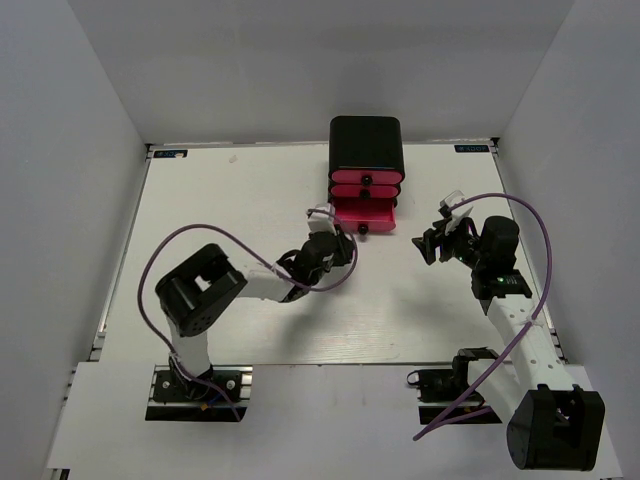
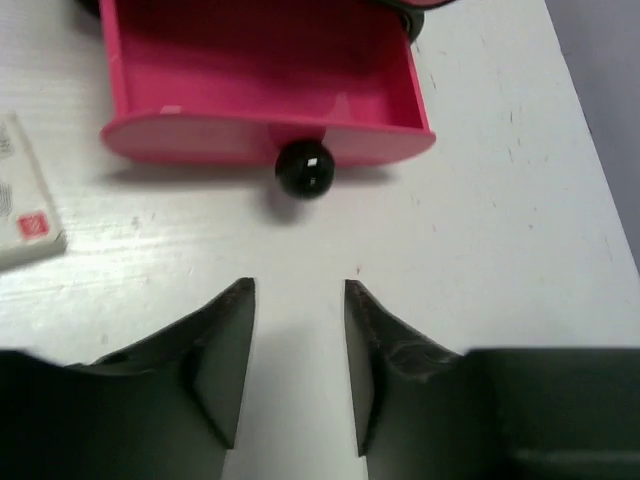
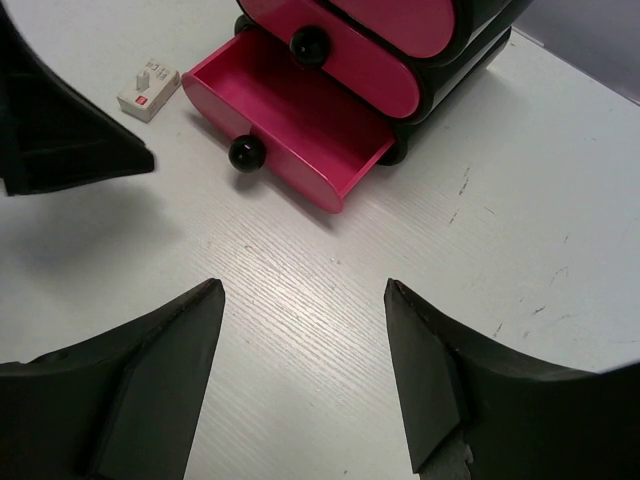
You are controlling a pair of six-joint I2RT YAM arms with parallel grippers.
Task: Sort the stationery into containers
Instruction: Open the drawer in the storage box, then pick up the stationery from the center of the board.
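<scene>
The small white eraser-like block with a red mark (image 2: pixel 22 200) lies on the white table (image 2: pixel 500 250), just left of the open pink plastic bottom drawer (image 2: pixel 260 70). The left gripper (image 2: pixel 298 300), fingers apart and empty, faces the drawer's black round knob (image 2: pixel 304 168). It should probably shift left, straddle the block squarely, then close. The open drawer looks empty. The two upper pink drawers (image 3: pixel 370 65) in the black rounded cabinet (image 1: pixel 365 140) are shut. The right gripper (image 3: pixel 302 290) hangs spread and empty, to the right.

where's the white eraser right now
The eraser lies on the table just left of the open bottom drawer, top left in the right wrist view.
</scene>
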